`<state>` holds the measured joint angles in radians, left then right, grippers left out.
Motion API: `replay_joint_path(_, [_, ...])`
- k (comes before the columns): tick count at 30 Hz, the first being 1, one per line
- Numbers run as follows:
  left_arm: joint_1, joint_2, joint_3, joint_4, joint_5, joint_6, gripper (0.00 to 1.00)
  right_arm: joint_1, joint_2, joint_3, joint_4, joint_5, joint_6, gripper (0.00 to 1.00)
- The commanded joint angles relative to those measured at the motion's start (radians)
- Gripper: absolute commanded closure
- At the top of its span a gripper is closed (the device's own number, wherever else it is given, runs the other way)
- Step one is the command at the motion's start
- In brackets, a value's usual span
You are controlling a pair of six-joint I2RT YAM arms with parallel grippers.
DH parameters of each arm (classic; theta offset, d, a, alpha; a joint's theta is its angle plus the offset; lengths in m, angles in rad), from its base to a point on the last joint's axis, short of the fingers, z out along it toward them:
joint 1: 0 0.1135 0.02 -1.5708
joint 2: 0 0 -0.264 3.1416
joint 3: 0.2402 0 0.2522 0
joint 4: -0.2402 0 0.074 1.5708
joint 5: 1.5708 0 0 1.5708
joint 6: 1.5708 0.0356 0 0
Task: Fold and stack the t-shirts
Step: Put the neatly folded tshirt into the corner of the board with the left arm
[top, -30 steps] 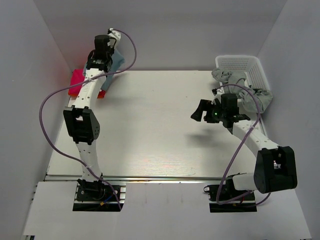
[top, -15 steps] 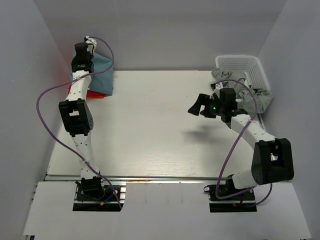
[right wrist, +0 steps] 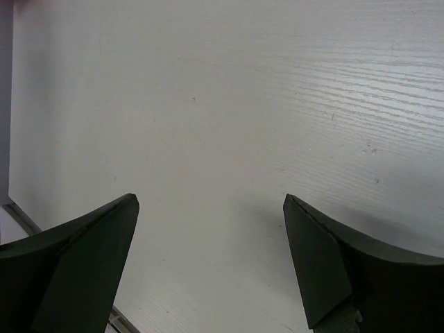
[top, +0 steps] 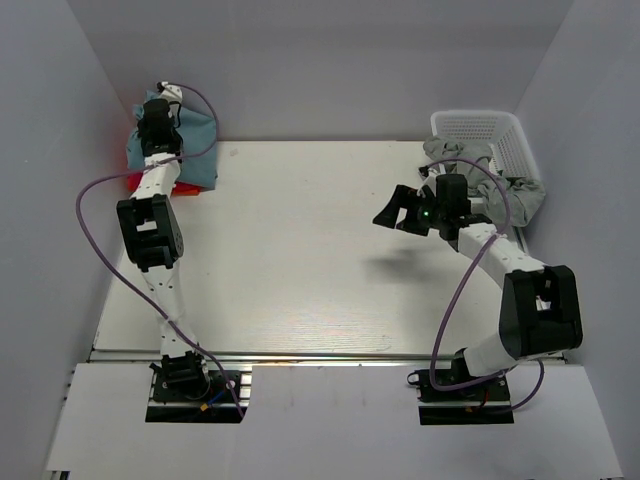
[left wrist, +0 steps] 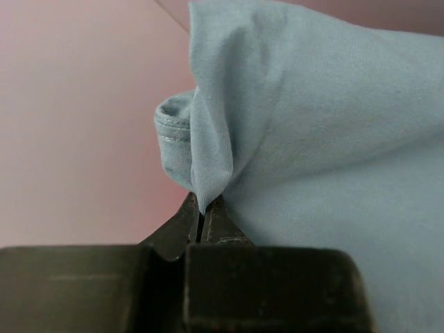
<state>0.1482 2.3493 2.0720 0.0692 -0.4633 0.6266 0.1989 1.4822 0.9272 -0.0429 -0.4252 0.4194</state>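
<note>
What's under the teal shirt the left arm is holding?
A sliver of pink-red fabric shows under the teal shirt at its edge; whatever else lies there is covered.

A white lattice basket is noted at the far right corner of a pale wood-grain table, enclosed by white walls.

so the right gripper is spread wide open, one dark finger down at 7 o'clock and the other at 5, with just the white wood-grain table showing between them and its edge cutting across around 8 o'clock
</note>
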Motion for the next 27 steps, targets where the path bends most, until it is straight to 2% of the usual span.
replay_joint_path(1, [0.007,-0.030,-0.047,0.213,-0.055,0.039,1.00,0.007,0.026,0.062,0.032,-0.020,0.015,0.09])
replay_joint_path(5, [-0.004,-0.039,-0.140,0.331,-0.126,0.039,1.00,0.010,0.076,0.107,0.031,-0.044,0.015,0.09])
replay_joint_path(10, [0.023,-0.093,-0.282,0.389,-0.103,-0.021,1.00,0.013,0.154,0.151,0.023,-0.084,0.009,0.09])
replay_joint_path(12, [0.046,-0.071,-0.282,0.409,-0.121,-0.021,1.00,0.016,0.173,0.168,0.011,-0.096,0.009,0.09])
replay_joint_path(15, [0.079,-0.039,-0.273,0.409,-0.061,-0.042,1.00,0.027,0.196,0.203,-0.008,-0.106,-0.005,0.09])
replay_joint_path(19, [0.122,0.027,-0.144,0.313,-0.012,-0.155,1.00,0.040,0.220,0.223,-0.015,-0.096,-0.005,0.09])
replay_joint_path(23, [0.143,0.080,-0.093,0.276,0.023,-0.145,1.00,0.050,0.243,0.242,-0.038,-0.083,-0.007,0.09])
replay_joint_path(27, [0.178,0.104,-0.059,0.209,0.032,-0.195,1.00,0.056,0.271,0.269,-0.048,-0.081,0.002,0.09])
